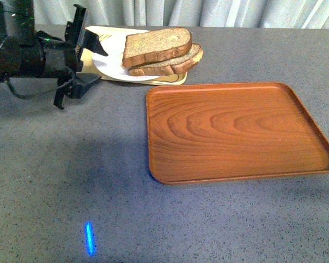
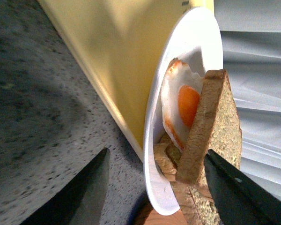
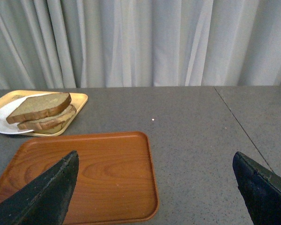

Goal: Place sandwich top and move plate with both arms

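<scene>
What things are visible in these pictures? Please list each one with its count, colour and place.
grey speckled table: one, grey, under everything.
pale curtain: one, whitish grey, behind the table.
flat yellow tray: one, yellow, far left of the table.
round white plate: one, white, on the yellow tray.
lower brown bread slice: at least one, brown, on the plate.
fried egg: one, white with orange yolk, on that slice.
squarish brown wholemeal bread slice: one, brown, top of the sandwich.
rectangular brown wooden tray: one, reddish brown, table middle.
left gripper: one, black, open, at the plate's rim.
right gripper: one, black, open, facing the wooden tray.
</scene>
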You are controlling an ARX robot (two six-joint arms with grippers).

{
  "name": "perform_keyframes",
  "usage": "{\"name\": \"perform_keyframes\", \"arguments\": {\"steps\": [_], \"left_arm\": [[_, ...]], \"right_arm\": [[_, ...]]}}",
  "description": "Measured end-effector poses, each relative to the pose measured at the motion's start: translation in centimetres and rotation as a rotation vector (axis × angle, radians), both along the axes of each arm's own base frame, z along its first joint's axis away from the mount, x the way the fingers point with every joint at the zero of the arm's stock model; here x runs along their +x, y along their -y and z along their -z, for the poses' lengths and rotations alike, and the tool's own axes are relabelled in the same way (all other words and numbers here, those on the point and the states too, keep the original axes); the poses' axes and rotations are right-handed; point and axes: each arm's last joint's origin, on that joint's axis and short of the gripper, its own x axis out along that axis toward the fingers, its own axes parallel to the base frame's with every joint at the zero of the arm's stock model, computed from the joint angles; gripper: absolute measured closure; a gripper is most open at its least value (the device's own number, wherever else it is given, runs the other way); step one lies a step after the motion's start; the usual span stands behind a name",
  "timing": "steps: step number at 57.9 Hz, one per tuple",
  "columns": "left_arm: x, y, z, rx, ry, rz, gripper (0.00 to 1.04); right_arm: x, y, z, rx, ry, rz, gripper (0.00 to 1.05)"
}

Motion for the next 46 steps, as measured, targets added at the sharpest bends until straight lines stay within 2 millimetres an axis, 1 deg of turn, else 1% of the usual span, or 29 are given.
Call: {"name": "perform_keyframes", "arguments": {"steps": [6, 10, 11, 12, 13, 15, 16, 18, 20, 22, 23, 25, 26, 28, 32, 35, 37, 39, 40, 42, 43, 44, 46], "left_arm": [[-1.7, -1.7, -1.0, 0.015, 0.047, -0.013, 0.26], [-4.1, -3.4, -2.3, 0.041, 0.118, -0.022, 0.10], [-5.0, -3.9, -2.7, 0.058, 0.143, -0.027, 0.07], [-5.4, -4.1, -2.8, 0.065, 0.153, -0.029, 0.08], [-6.3, -4.5, -2.7, 0.127, 0.200, -0.058, 0.12], [-7.1, -4.8, -2.7, 0.279, 0.315, -0.114, 0.18], [-7.8, -5.0, -2.6, 0.386, 0.382, -0.151, 0.23], [-9.1, -5.3, -2.5, 0.548, 0.453, -0.181, 0.32], [-9.8, -5.4, -2.5, 0.628, 0.485, -0.189, 0.35], [-10.8, -5.5, -3.0, 0.733, 0.534, -0.197, 0.44], [-11.0, -5.5, -3.1, 0.763, 0.545, -0.190, 0.45], [-11.9, -5.5, -3.7, 0.849, 0.591, -0.181, 0.53], [-12.0, -5.5, -3.8, 0.855, 0.596, -0.181, 0.54], [-12.5, -5.5, -4.3, 0.885, 0.616, -0.180, 0.61], [-12.8, -5.5, -4.7, 0.898, 0.628, -0.179, 0.73], [-13.0, -5.5, -4.6, 0.907, 0.625, -0.173, 0.84], [-13.3, -5.5, -4.5, 0.916, 0.621, -0.166, 0.94], [-15.1, -5.5, -5.0, 0.990, 0.618, -0.146, 1.03], [-16.8, -5.6, -5.4, 1.038, 0.618, -0.132, 1.03], [-18.8, -5.6, -6.1, 1.092, 0.632, -0.116, 1.03], [-19.2, -5.5, -6.3, 1.097, 0.636, -0.116, 1.03], [-20.3, -5.5, -6.7, 1.129, 0.653, -0.112, 1.03], [-21.5, -5.5, -7.4, 1.158, 0.675, -0.114, 1.03]], "right_arm": [[0.0, 0.0, 0.0, 0.000, 0.000, 0.000, 0.09], [0.0, 0.0, 0.0, 0.000, 0.000, 0.000, 0.09], [0.0, 0.0, 0.0, 0.000, 0.000, 0.000, 0.09], [0.0, 0.0, 0.0, 0.000, 0.000, 0.000, 0.09], [0.0, 0.0, 0.0, 0.000, 0.000, 0.000, 0.09], [0.0, 0.0, 0.0, 0.000, 0.000, 0.000, 0.09], [0.0, 0.0, 0.0, 0.000, 0.000, 0.000, 0.09], [0.0, 0.0, 0.0, 0.000, 0.001, 0.000, 0.09], [0.0, 0.0, 0.0, 0.000, -0.001, 0.000, 0.09], [0.0, 0.0, 0.0, 0.000, -0.001, 0.000, 0.09], [0.0, 0.0, 0.0, 0.000, 0.000, 0.000, 0.09], [0.0, 0.0, 0.0, 0.000, 0.000, 0.000, 0.09], [0.0, 0.0, 0.0, 0.000, 0.000, 0.000, 0.09], [0.0, 0.0, 0.0, 0.000, 0.000, 0.000, 0.09], [0.0, 0.0, 0.0, 0.000, 0.000, 0.000, 0.09], [0.0, 0.0, 0.0, 0.000, 0.000, 0.000, 0.09], [0.0, 0.0, 0.0, 0.000, 0.000, 0.000, 0.09], [0.0, 0.0, 0.0, 0.000, 0.000, -0.001, 0.09], [0.0, 0.0, 0.0, 0.000, 0.001, 0.001, 0.09], [0.0, 0.0, 0.0, 0.000, -0.001, 0.002, 0.09], [0.0, 0.0, 0.0, 0.000, -0.003, 0.002, 0.09], [0.0, 0.0, 0.0, 0.000, -0.002, 0.002, 0.09], [0.0, 0.0, 0.0, 0.000, 0.001, 0.000, 0.09]]}}
